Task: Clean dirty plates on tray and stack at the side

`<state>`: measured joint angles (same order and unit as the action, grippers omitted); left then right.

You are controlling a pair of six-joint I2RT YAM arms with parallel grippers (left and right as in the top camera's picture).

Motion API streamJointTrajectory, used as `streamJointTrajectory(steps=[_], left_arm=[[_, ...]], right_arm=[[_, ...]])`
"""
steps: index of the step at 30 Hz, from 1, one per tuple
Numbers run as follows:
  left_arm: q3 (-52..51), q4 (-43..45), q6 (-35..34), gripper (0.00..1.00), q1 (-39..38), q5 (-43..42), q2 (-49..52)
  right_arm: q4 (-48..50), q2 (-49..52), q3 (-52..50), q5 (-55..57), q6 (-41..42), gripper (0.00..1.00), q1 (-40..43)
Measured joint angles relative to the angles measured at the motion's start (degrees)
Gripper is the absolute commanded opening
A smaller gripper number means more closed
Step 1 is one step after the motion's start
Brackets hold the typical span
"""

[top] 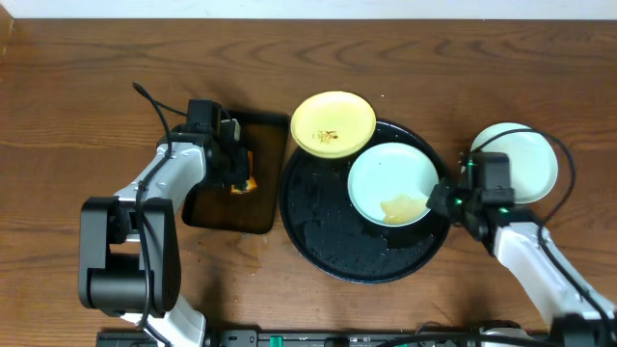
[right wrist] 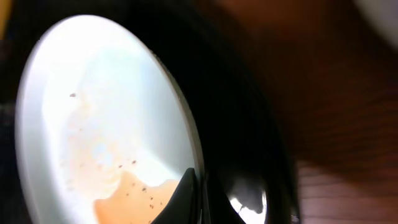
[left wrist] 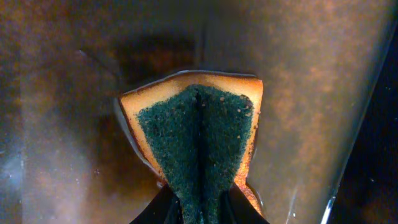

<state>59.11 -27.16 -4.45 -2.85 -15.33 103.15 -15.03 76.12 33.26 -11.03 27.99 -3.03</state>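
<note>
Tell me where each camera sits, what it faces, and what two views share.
Overhead: fixed above the table, looking down on round black tray, yellow plate, rectangular tray; left arm, right arm show.
Left wrist: on the left arm, looking along the left gripper at the sponge it pinches over the rectangular tray; fingertips show.
Right wrist: on the right arm, close on the smeared mint-white plate on the round black tray; both fingers show at its rim.
Shared: overhead and right wrist show that plate, right gripper at its rim.
</note>
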Motion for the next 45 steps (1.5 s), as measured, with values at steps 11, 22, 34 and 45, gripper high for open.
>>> streamJointTrajectory(steps=[11,22,34,45], left_arm=[[0.0,0.0,0.0,0.19,0.0,0.0,0.0],[0.0,0.0,0.0,0.19,0.0,0.0,0.0],[0.0,0.0,0.0,0.19,0.0,0.0,0.0],[0.0,0.0,0.0,0.19,0.0,0.0,0.0]], right_arm=[[1.8,-5.4,0.0,-1.1,-11.1,0.01,0.2],[1.8,-6.1,0.8,1.7,-15.9,0.16,0.2],[2.9,6.2,0.9,0.1,-16.3,0.2,0.2],[7.7,13.4,2.0,-5.3,-13.7,0.01,0.5]])
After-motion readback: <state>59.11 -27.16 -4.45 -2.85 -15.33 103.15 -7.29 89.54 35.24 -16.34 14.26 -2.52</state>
